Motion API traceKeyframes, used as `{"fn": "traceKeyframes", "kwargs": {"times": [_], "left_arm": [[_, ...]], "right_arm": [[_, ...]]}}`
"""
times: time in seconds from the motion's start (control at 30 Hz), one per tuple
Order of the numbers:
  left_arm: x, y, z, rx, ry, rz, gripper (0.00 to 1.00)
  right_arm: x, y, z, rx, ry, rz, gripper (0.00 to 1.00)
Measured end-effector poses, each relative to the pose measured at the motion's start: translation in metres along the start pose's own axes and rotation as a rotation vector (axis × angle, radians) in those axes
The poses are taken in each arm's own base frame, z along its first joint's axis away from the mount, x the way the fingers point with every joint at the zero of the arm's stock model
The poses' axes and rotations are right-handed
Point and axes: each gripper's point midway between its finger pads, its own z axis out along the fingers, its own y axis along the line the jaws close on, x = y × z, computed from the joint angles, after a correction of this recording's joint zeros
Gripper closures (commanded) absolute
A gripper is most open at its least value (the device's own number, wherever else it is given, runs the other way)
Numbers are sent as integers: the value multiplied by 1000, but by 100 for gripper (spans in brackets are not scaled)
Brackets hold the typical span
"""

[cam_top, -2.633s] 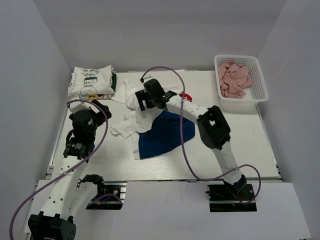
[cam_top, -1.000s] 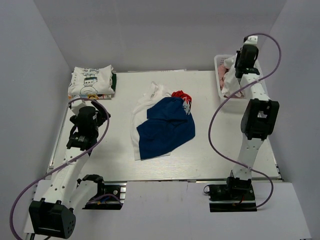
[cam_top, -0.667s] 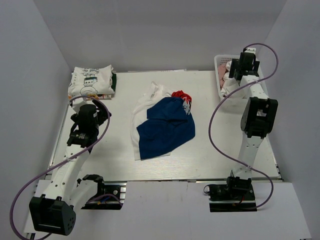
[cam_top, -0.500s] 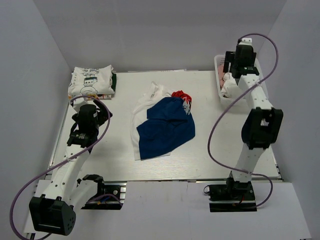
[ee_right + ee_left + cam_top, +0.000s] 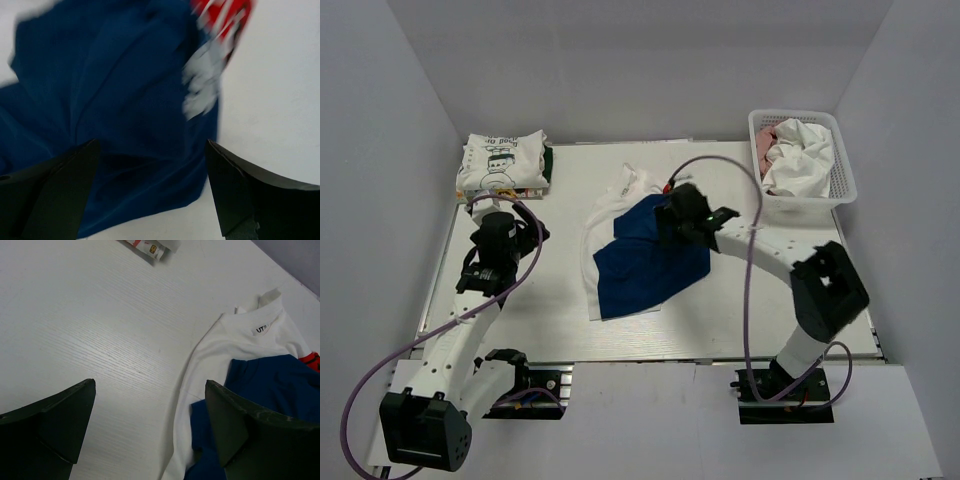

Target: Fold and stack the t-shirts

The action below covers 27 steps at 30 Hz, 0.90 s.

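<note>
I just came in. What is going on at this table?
Two robot arms are working on t-shirts. The right arm's fingers hang open over a crumpled royal-blue cloth t-shirt, which lies on a white cloth t-shirt mid-table; they hold nothing. The left arm's fingers are open too, over bare white table beside that pile. A folded stack of white printed t-shirts sits at the far left corner, and a white plastic lattice basket at the far right holds more cloth.

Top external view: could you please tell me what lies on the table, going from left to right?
folded t-shirt stack → loose white-and-blue t-shirt heap → white basket holding cloth
</note>
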Motion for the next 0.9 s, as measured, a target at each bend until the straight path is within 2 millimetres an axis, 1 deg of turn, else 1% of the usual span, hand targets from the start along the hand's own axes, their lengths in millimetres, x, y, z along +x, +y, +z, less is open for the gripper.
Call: {"fn": "traceKeyframes", "kwargs": {"times": [0.1, 0.13, 0.17, 0.2, 0.23, 0.27, 0.3, 0.33, 0.37, 0.43, 0.5, 0.57, 0.6, 0.63, 0.67, 0.7, 0.77, 0.83, 0.9], "left_arm": [[4, 1, 0, 3, 14, 3, 0], [5, 0, 0, 6, 15, 3, 0], [5, 0, 0, 8, 14, 2, 0], [5, 0, -1, 10, 13, 1, 0], [5, 0, -1, 12, 11, 1, 0], [6, 1, -2, 13, 12, 1, 0], [6, 1, -3, 13, 11, 1, 0], [5, 1, -3, 14, 9, 1, 0], [5, 1, -4, 15, 7, 0, 0], [3, 1, -5, 17, 2, -1, 0], [2, 2, -6, 16, -6, 0, 0], [0, 2, -8, 16, -14, 2, 0], [-1, 2, -8, 15, -19, 2, 0], [-2, 3, -9, 14, -24, 1, 0], [-2, 4, -10, 13, -28, 1, 0], [-3, 4, -10, 12, -31, 2, 0], [-2, 5, -10, 9, -33, 6, 0], [-2, 6, -10, 4, -34, 9, 0], [-2, 7, -9, -1, -32, 12, 0]], "right_arm": [[60, 26, 20, -16, 147, -61, 10], [73, 33, 24, -22, 175, -79, 10], [83, 39, 27, -28, 198, -95, 10], [85, 40, 27, -31, 202, -94, 10], [92, 46, 30, -39, 212, -106, 15], [90, 49, 31, -47, 201, -103, 20], [88, 50, 32, -54, 190, -101, 42], [85, 53, 34, -65, 174, -104, 76], [81, 55, 35, -74, 158, -97, 100], [72, 57, 37, -83, 125, -76, 100], [62, 55, 35, -75, 93, -62, 100], [46, 50, 26, -58, 42, -57, 100], [34, 48, 19, -51, 8, -52, 100], [20, 46, 10, -47, -32, -50, 100], [1, 44, -2, -45, -85, -46, 100], [-19, 40, -14, -38, -137, -35, 100], [-65, 30, -43, -23, -258, -3, 100], [-116, 13, -76, 9, -386, 40, 100], [-167, -10, -109, 51, -519, 85, 100]]}}
